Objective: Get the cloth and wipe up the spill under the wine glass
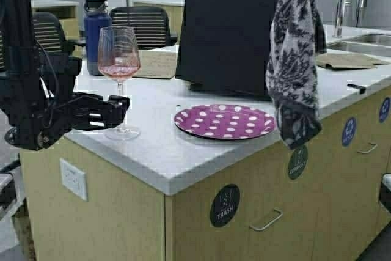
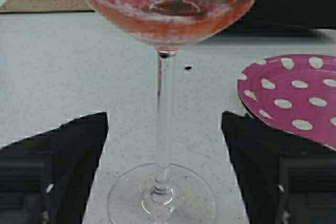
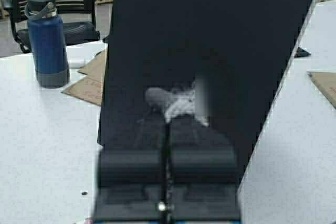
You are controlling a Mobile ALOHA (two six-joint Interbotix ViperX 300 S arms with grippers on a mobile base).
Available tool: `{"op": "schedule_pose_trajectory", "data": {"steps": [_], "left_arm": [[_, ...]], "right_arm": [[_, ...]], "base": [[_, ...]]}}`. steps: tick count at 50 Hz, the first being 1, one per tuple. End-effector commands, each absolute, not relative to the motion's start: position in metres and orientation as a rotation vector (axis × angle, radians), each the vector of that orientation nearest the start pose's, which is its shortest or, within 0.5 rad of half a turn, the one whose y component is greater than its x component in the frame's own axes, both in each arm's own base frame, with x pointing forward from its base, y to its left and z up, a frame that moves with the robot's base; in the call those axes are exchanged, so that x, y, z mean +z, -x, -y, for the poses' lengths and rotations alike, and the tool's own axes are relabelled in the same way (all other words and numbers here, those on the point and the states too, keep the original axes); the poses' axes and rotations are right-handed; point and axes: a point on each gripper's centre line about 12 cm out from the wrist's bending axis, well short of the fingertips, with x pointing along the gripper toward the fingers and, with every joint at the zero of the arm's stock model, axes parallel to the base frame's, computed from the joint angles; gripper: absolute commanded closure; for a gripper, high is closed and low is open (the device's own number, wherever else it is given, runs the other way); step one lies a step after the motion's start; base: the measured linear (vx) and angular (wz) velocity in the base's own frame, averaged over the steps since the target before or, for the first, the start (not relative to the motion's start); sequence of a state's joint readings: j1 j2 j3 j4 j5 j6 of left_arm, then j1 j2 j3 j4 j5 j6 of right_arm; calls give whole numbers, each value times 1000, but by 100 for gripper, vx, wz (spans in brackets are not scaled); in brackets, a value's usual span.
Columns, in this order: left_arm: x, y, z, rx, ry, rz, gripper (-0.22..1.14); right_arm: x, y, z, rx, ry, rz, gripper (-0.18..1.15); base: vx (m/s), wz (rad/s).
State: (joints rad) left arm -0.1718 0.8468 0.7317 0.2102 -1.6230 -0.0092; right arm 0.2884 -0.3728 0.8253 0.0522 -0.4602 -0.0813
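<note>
At the left of the high view the left gripper (image 1: 120, 112) sits low over the counter (image 1: 159, 157), its fingers (image 2: 63, 150) spread wide on either side of the glass's (image 1: 118, 59) thin stem without touching it. The glass stands upright near the counter's left edge, pink liquid in its bowl, just left of the plate (image 1: 224, 120). At the upper right the cloth (image 1: 294, 59) hangs limp, pinched in the right gripper (image 3: 167, 158), whose fingers are pressed together on it. A blue bottle (image 1: 96, 35) stands behind the glass.
</note>
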Motion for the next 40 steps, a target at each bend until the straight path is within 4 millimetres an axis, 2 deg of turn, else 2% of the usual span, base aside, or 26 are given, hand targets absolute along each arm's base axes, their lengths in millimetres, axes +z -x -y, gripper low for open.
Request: {"op": "schedule_pose_trajectory", "data": {"steps": [1,17,27,34,40], "left_arm": [[-10,-379,94,-407,25,82,-6],[-14,-400,109,-467,22,108,-6],[-14,-406,116,-494,32,109,-3],[-11,-405,116,-494,33,110,12],[-4,-404,116,-496,34,118,36]], "right_arm": [[308,-321,-93,265,31,50,91],[310,-322,-94,267,20,55,91],[325,-318,-92,266,9,95,91],[341,-315,-94,273,-1,138,91],[353,-318,-101,291,-18,165,91]], "base": [[5,2],[4,1],[2,1],[1,0],[0,0]]}}
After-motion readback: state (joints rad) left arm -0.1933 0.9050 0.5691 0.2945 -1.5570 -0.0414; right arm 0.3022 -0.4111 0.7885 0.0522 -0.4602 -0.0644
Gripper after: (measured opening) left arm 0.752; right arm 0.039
